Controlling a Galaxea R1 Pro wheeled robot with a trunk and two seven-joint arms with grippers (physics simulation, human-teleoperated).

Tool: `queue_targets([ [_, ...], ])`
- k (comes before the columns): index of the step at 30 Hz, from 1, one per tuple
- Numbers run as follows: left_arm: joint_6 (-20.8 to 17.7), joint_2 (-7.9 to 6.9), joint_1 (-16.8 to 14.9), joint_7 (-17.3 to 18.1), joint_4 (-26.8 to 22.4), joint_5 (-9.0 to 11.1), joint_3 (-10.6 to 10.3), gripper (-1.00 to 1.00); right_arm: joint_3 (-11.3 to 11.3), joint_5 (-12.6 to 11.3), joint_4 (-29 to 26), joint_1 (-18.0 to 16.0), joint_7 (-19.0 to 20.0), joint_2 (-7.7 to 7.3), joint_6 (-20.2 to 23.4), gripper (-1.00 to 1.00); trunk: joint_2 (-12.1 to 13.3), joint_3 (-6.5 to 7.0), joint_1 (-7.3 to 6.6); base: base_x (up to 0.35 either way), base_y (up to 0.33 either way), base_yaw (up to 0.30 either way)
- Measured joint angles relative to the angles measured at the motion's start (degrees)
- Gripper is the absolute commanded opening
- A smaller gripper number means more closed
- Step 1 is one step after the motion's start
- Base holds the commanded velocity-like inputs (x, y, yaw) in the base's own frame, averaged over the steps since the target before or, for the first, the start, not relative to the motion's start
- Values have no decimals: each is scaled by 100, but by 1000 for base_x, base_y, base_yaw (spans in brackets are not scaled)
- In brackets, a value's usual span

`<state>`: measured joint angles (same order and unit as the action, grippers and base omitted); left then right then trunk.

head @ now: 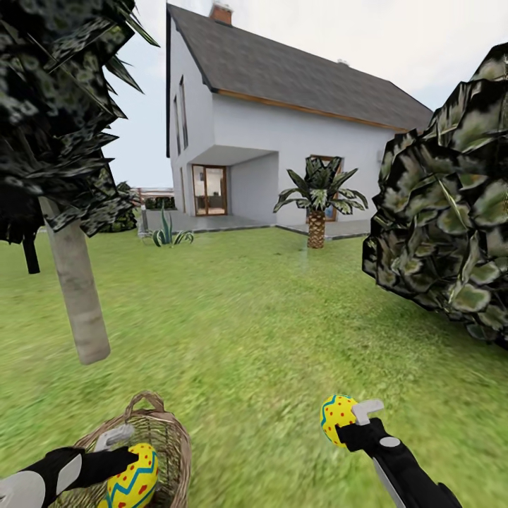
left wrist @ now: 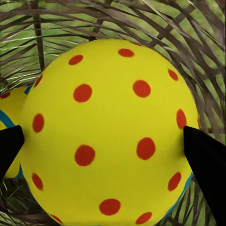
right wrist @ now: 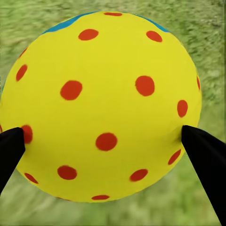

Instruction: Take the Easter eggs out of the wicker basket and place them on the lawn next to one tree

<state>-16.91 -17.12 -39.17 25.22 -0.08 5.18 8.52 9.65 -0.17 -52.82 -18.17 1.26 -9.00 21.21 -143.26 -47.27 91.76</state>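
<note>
From the head camera, the left gripper (head: 125,451) reached into the wicker basket (head: 169,430) at about seven o'clock in the picture, its fingers pinching an Easter egg (head: 134,483) with blue zigzag bands. At five o'clock the right gripper (head: 346,423) held a second egg (head: 335,416), yellow with red dots, above the lawn (head: 247,331). A pale-trunked tree (head: 76,289) stood at nine o'clock, just beyond the basket. A dark bush (head: 444,212) filled three o'clock, and a short palm (head: 317,197) stood before the white house (head: 282,127) between one and two.

In the left wrist view, the black fingertips (left wrist: 9,146) pressed both sides of the dotted egg (left wrist: 108,132), with woven wicker (left wrist: 141,23) all around. Another egg's edge (left wrist: 9,103) peeked out at nine o'clock, touching it.

In the right wrist view, the fingertips (right wrist: 202,155) clamped the egg (right wrist: 101,103) at four and eight o'clock, blurred grass (right wrist: 207,37) behind it.
</note>
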Motion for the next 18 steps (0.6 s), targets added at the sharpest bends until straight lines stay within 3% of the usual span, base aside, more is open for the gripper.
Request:
queue_targets([
  [3, 0, 0, 0, 0, 0, 0, 0, -100, 5, 0, 0, 0, -1, 8, 4, -100, 4, 67, -8, 0, 0, 0],
  [18, 0, 4, 0, 2, 0, 0, 0, -100, 8, -8, 44, 0, 0, 9, 1, -100, 605, 336, -336, 0, 0, 0],
])
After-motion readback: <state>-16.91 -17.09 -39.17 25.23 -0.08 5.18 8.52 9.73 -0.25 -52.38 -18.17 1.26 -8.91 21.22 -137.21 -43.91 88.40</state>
